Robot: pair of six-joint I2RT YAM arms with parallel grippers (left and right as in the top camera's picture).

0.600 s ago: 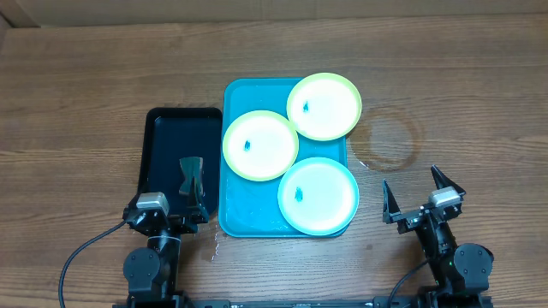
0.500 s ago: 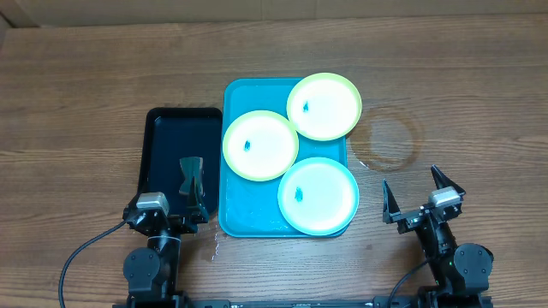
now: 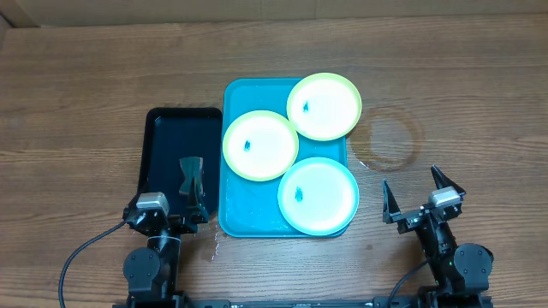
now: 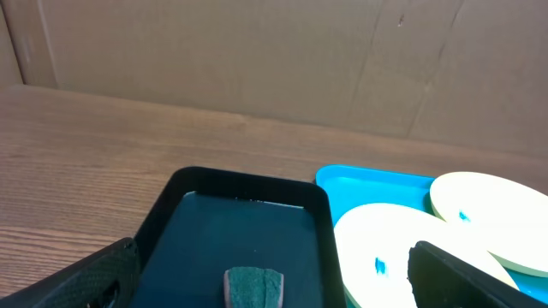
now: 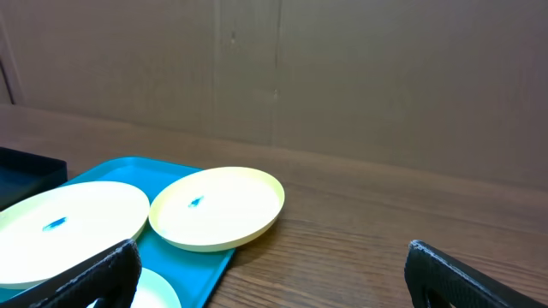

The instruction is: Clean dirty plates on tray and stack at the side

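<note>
While both arms sit at the near edge of the table (image 3: pixel 86 77), the left tool (image 3: pixel 193 175) stands with its jaws wide apart and empty above the near end of a black tray (image 3: pixel 163 128). A green sponge (image 4: pixel 253 287) lies in that tray, seen between the jaws in the left wrist view. The right tool (image 3: pixel 409 181), likewise spread and holding nothing, hangs over bare wood to the right of the turquoise tray (image 3: pixel 235 94). That tray carries a yellow-green plate (image 3: pixel 260 145) at left centre and a second yellow-green plate (image 3: pixel 324 106) at the far right, overlapping the first and overhanging the rim. It also carries a blue-rimmed plate (image 3: pixel 318 196) at the near right. Each bears a small blue smudge (image 3: pixel 247 145). A faint ring mark (image 3: pixel 387 141) shows on the wood just right of the tray.
</note>
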